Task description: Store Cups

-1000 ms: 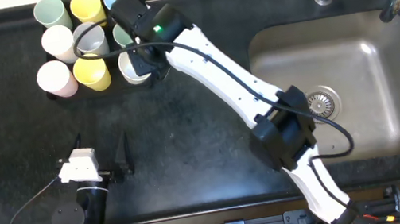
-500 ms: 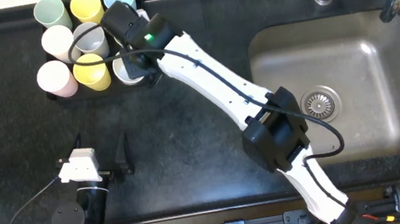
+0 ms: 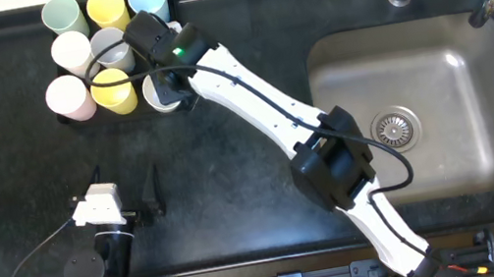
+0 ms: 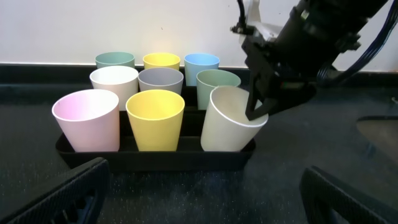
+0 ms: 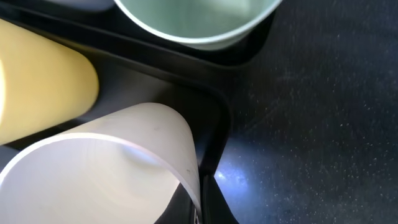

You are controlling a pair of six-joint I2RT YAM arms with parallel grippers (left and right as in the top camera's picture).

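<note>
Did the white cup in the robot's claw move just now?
Yes. The white cup moved down a little with the claw that holds it.

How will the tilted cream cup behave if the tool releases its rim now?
The cream cup leans inside the tray, so it would probably rock, then settle upright or against the wall. It looks empty and thin-walled, so it is likely light. The right tool pinches only its rim, so it may swivel when pushed.

Pink cup, yellow cup, cream cup; the tray is black, the counter speckled black.
</note>
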